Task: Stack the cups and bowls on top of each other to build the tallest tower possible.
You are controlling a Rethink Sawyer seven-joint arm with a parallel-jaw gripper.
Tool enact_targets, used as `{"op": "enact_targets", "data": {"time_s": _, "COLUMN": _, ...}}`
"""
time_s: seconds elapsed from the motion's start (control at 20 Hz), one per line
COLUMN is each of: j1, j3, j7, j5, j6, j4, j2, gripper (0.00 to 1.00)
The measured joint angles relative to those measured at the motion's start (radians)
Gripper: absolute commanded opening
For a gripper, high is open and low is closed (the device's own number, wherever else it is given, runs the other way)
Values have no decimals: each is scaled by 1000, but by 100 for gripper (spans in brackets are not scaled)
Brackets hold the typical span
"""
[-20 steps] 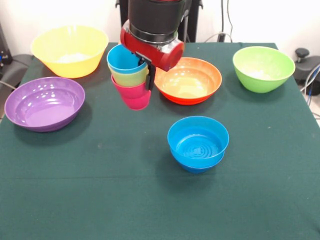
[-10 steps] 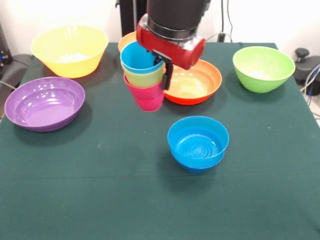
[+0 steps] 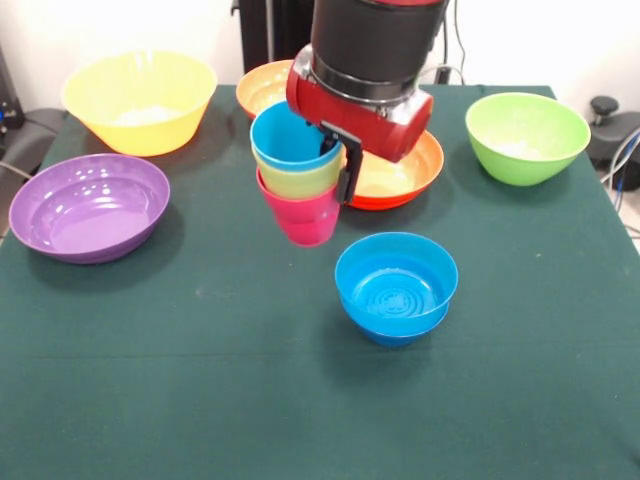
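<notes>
Three nested cups (image 3: 298, 185), axis upright, hang clamped by the rim in the gripper (image 3: 335, 165), clear of the table (image 3: 200, 380). The small blue bowls (image 3: 396, 287) lie toward four o'clock, nearby.

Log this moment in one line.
gripper: jaws shut on cup stack | stack: airborne | nearest: blue bowls | placement: not yet done
</notes>
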Motion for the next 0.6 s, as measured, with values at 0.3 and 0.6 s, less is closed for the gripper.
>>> {"op": "enact_targets", "data": {"time_s": 0.3, "j1": 9, "j3": -20, "j7": 0, "j5": 5, "j6": 4, "j4": -68, "j2": 56, "gripper": 0}}
{"op": "enact_targets", "data": {"time_s": 0.6, "j1": 27, "j3": -39, "j7": 14, "j5": 21, "j6": 27, "j4": -130, "j2": 110, "gripper": 0}}
